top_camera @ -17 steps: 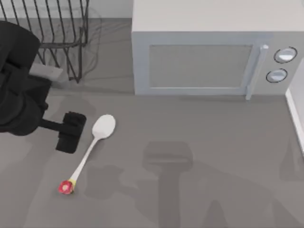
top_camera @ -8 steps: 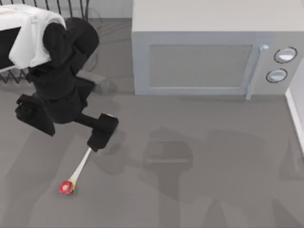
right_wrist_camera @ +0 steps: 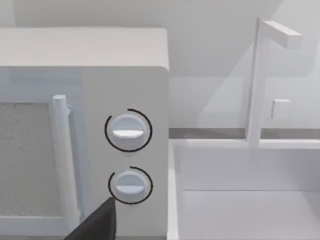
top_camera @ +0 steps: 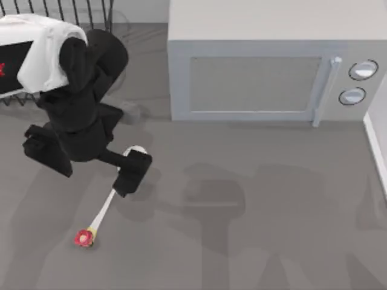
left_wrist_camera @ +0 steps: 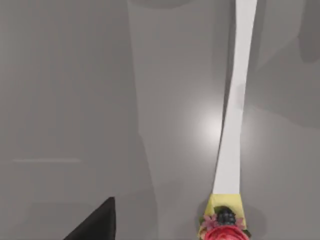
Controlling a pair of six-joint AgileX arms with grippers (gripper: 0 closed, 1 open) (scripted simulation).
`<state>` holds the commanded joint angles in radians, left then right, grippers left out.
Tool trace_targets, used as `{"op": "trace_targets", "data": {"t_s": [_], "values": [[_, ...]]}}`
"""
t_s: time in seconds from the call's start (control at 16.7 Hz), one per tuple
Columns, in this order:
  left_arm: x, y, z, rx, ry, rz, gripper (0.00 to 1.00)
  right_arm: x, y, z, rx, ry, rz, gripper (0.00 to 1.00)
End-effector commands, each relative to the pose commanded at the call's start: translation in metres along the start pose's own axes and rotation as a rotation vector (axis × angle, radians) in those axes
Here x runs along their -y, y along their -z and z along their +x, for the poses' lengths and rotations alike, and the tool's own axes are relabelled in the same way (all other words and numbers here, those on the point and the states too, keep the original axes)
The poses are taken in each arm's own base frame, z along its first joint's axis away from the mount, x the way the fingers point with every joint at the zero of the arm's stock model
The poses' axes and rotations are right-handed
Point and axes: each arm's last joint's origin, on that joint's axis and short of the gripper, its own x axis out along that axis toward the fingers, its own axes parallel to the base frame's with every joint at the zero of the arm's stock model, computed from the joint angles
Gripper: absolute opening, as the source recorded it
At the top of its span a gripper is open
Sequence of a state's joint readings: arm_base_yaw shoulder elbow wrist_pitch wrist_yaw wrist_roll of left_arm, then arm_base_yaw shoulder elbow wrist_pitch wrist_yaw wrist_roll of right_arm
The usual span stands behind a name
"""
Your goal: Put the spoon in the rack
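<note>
Grey tabletop [top_camera: 260, 199]: the white spoon with its red knob [top_camera: 103, 210] lies flat at the left, well apart from the black wire rack [top_camera: 91, 12] at the far left corner. Left gripper [top_camera: 132, 173] hovers over the spoon's bowl, and I cannot tell how its fingers stand.

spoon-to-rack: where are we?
Done: the left gripper is over the bowl end of the spoon, near the table's left side. In hand: the grasp; the spoon lies flat on the table, and a closed grip can't be confirmed. Left: lift, carry to the rack at the far left corner, and set it in. The right wrist view faces the microwave.
</note>
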<state>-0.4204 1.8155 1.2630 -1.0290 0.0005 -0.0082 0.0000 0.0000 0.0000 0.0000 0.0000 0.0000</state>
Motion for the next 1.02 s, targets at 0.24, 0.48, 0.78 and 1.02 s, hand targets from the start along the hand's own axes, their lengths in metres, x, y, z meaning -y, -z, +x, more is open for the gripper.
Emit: {"op": "trace_targets", "data": {"t_s": [0.24,0.48,0.78,1.02], "values": [[0.001,-0.005,0.046,0.02,0.0,0.0,1.0,0.0,0.0,0.0,0.0,0.0,0.0,1.0],[0.001,-0.001,0.084,0.008,0.0,0.001,1.0,0.0,0.0,0.0,0.0,0.0,0.0,1.0],[0.001,0.0,0.087,0.005,0.0,0.001,0.92,0.0,0.0,0.0,0.0,0.0,0.0,1.0],[0.001,0.0,0.087,0.005,0.0,0.001,0.62,0.0,0.0,0.0,0.0,0.0,0.0,1.0]]}}
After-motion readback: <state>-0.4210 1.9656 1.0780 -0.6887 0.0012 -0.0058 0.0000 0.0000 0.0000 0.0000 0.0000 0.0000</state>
